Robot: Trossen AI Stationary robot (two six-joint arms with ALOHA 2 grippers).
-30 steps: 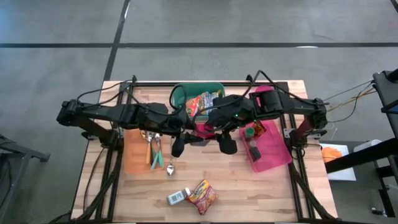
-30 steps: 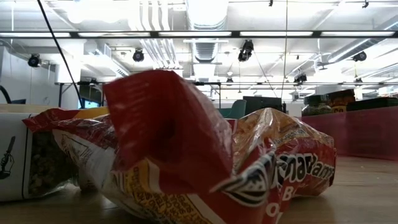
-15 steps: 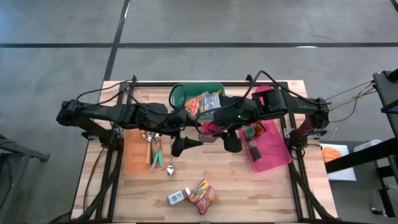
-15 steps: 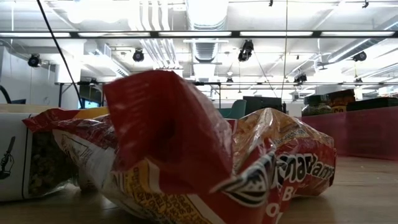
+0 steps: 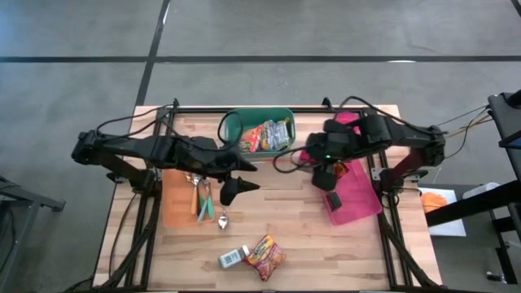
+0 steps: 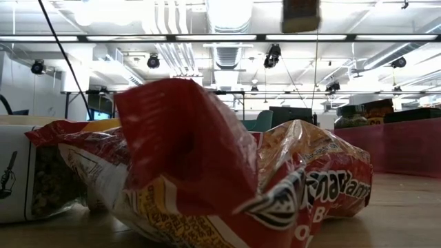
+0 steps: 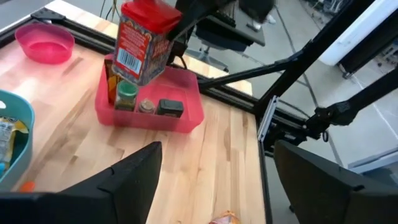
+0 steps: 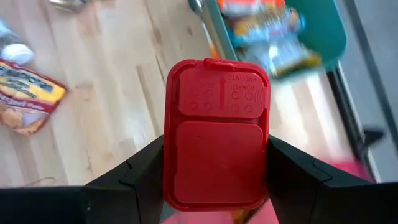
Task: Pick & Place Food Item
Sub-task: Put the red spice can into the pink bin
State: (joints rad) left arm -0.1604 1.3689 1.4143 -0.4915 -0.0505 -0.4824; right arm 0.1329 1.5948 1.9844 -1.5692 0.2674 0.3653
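Two hands were at work over the wooden surface (image 5: 285, 236). Nearest the front edge, a red snack packet (image 5: 265, 256) lay beside a small white-capped jar (image 5: 232, 259); the low view was filled by that same packet (image 6: 227, 186), with only a scrap of a dark object at its upper edge, too little to name.

Mid-surface, the left hand (image 5: 242, 185) hovered just past the spoons on the orange mat (image 5: 175, 207), its fingers (image 7: 134, 180) spread wide and nothing between them.

Farther across, the right hand (image 5: 330, 167) was clamped on a red-lidded spice tin (image 8: 216, 134), squeezed between both fingers and hanging above the pink tray (image 5: 362, 207). The left wrist view showed what the overhead shot hid: the tin (image 7: 144, 40) was in the air, clear of the jars standing in the tray (image 7: 186, 118), with a pink bowl (image 7: 45, 42) well apart. The right wrist view gave the lid and, beyond it, the green bin (image 8: 323, 37) with packets inside.

By my reading, this was the carry step, with the tin lifted and not yet set down. Next it would need travelling to its target, likely the pink tray, then lowering before the fingers let go.
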